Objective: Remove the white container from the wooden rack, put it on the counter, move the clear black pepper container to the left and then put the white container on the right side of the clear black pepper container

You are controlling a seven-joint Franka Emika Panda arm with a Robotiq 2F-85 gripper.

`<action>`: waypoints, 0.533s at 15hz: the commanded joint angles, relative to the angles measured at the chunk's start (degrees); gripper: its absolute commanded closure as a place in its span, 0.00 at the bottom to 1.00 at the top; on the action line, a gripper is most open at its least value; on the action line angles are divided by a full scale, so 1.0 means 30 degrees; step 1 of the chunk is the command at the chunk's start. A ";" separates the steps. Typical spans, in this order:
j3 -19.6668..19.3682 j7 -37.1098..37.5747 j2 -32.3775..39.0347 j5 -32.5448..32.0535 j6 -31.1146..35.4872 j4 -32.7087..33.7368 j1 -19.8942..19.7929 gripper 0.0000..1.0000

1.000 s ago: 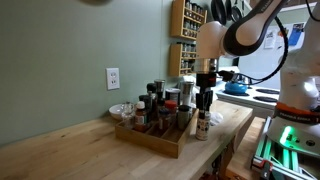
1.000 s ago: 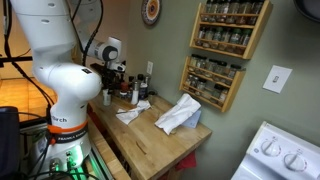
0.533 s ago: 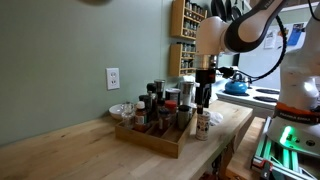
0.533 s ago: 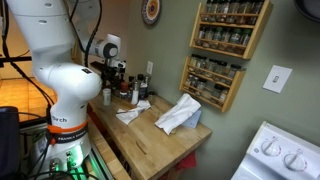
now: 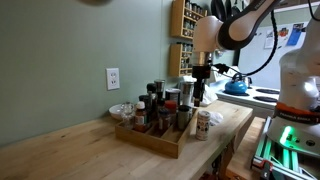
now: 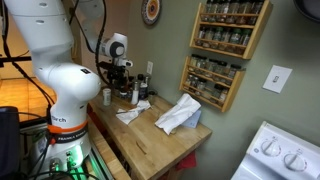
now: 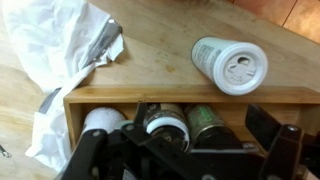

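The white container (image 5: 203,124) stands upright on the counter (image 5: 60,150), just outside the wooden rack (image 5: 150,137). In the wrist view the white container (image 7: 228,62) shows from above, beyond the rack's wall (image 7: 190,97). My gripper (image 5: 199,100) hangs open above the rack's end beside it, touching nothing. Its fingers (image 7: 278,140) straddle dark bottles (image 7: 205,122) in the rack. I cannot tell which bottle is the clear black pepper container.
Several dark-capped bottles (image 5: 152,103) fill the rack. Crumpled white sheeting (image 7: 60,50) lies on the counter beside the rack. A white cloth (image 6: 178,115) lies further along. A wall-hung spice shelf (image 6: 228,40) and a wall outlet (image 5: 113,77) are behind.
The gripper has opened and let go of the white container, which now stands alone on the counter. The gripper has risen and shifted slightly toward the rack.
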 commanded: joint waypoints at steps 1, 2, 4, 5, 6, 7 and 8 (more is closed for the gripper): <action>-0.0611 -0.1483 0.0977 -0.0526 0.0122 0.0993 -0.0467 0.00; -0.0759 -0.1930 0.1148 -0.0304 0.0162 0.1229 -0.0426 0.00; -0.0701 -0.1660 0.0632 -0.0149 -0.0037 0.0968 -0.0401 0.00; -0.0777 -0.1859 0.0795 -0.0142 -0.0036 0.1182 -0.0417 0.00; -0.0805 -0.1952 0.0925 -0.0139 -0.0036 0.1330 -0.0426 0.00; -0.0809 -0.2008 0.1018 -0.0139 -0.0036 0.1407 -0.0428 0.00; -0.0807 -0.2033 0.1070 -0.0138 -0.0035 0.1438 -0.0429 0.00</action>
